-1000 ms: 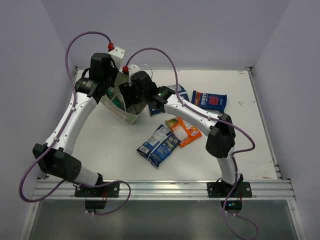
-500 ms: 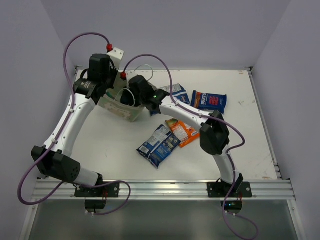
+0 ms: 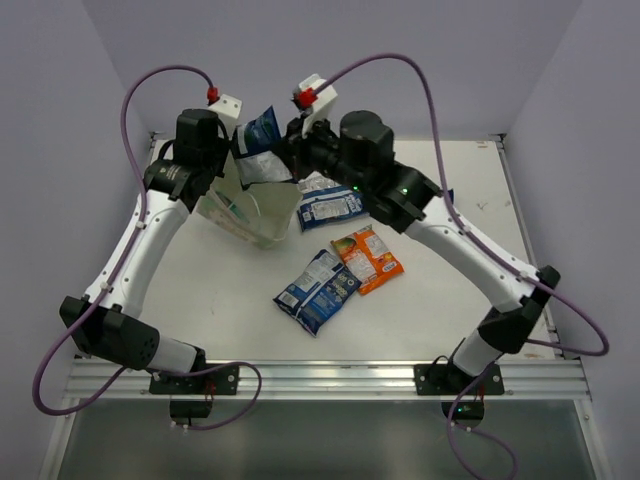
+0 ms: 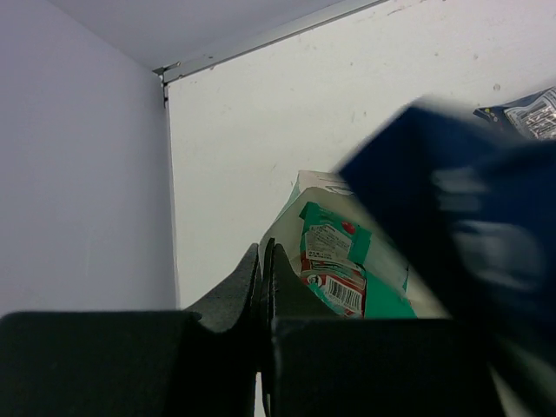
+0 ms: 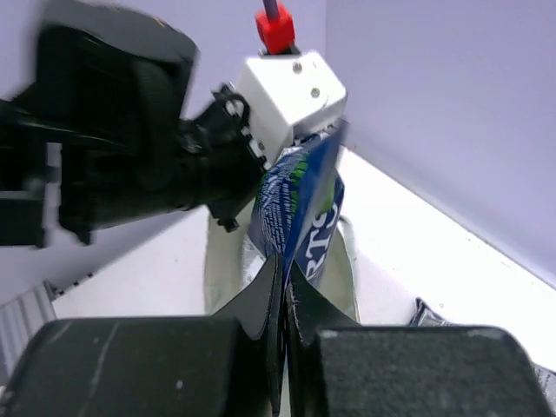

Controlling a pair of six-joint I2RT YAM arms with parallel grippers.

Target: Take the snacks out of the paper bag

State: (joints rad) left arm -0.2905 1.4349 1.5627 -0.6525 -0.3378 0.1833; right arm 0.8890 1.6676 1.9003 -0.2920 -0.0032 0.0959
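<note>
Snacks nearest the arm bases: a dark blue-and-white foil packet (image 3: pixel 318 290) lies flat, with a flat orange foil packet (image 3: pixel 367 260) just beside it. Farther back, another blue-and-white packet (image 3: pixel 330 203) sits partly under the right arm. Left of it the pale green and cream paper bag (image 3: pixel 250 215) leans, the left gripper (image 4: pixel 263 261) pinched tight on its rim and a teal-green packet (image 4: pixel 334 261) inside. Above the bag's mouth, the right gripper (image 5: pixel 282 282) is clamped on a dark blue foil packet (image 5: pixel 300 213).

Tally by kind, as seen
Four dark blue-and-white packets (image 3: pixel 260 135) (image 3: pixel 330 205) (image 3: pixel 318 290), one orange packet (image 3: pixel 367 258), one teal-green packet (image 4: pixel 334 261), one paper bag (image 3: pixel 250 215), two robot arms (image 3: pixel 150 235) (image 3: pixel 470 255).
</note>
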